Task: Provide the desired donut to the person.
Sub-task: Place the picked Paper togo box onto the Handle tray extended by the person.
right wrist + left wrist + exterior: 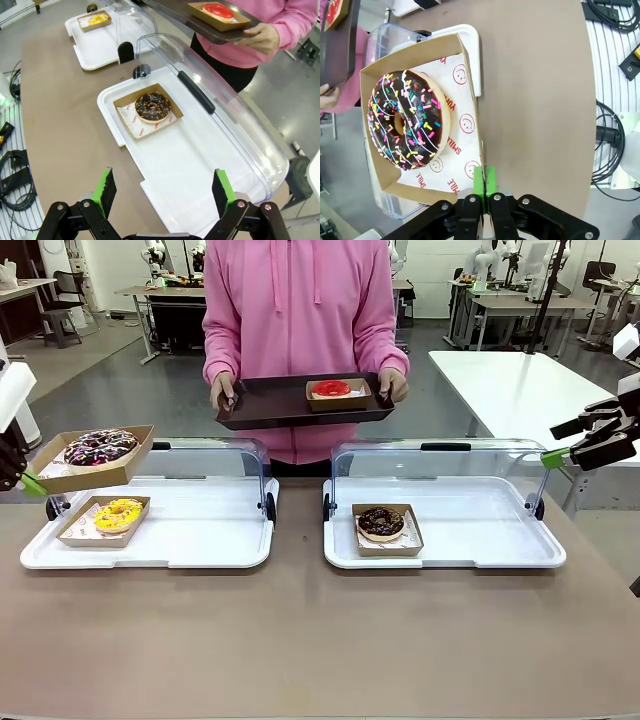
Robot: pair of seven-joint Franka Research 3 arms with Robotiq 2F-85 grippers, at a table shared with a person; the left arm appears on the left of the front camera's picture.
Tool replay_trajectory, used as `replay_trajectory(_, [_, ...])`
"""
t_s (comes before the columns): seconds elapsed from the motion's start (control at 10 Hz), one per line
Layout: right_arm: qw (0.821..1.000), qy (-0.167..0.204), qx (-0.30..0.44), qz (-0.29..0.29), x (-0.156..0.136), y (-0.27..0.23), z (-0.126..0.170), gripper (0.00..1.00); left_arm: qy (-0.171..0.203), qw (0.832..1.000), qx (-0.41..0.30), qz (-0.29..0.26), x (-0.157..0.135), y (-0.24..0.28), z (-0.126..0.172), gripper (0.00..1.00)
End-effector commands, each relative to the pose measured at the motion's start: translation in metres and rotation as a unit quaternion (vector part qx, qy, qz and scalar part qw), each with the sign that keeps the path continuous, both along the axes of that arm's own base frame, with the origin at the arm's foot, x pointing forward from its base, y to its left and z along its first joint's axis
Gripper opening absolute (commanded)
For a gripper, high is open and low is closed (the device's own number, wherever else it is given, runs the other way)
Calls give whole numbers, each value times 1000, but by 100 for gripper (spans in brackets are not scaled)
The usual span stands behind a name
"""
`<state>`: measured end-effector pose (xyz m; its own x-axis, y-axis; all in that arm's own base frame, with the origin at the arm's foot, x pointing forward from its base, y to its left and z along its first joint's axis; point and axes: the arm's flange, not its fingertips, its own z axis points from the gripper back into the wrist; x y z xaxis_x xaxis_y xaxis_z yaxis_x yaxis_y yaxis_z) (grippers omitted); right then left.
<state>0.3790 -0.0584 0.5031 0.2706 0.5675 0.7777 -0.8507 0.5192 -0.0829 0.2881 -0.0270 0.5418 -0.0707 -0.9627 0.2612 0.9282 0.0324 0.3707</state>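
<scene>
Visitor: How far along is the handover?
Robot: Partway, I judge. The sprinkled chocolate donut (407, 120) sits in its cardboard box (465, 100), raised over the left white tray (200, 540). The person (300, 310) stands across the table holding a dark tray (270, 405) that already carries a red donut (331, 389). Delivery is left.
Visitor: And your fingers?
Robot: My left gripper (485, 180) is pinched tight on the box's edge. My right gripper (163, 185) hangs spread wide, holding nothing.

The near strip of table (300, 640) lay bare. Raised clear lids (212, 468) walled both white trays' (480, 535) far edges, with a narrow gap between them toward the person (300, 300).
</scene>
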Motion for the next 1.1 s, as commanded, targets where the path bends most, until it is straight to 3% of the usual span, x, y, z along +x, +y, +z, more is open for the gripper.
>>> replay_trajectory(0.0, [1000, -1, 5, 1, 0, 0, -2, 100, -3, 1000, 4, 9, 0, 0, 2, 0])
replay_trajectory(1.0, [1000, -1, 5, 1, 0, 0, -2, 100, -3, 1000, 4, 9, 0, 0, 2, 0])
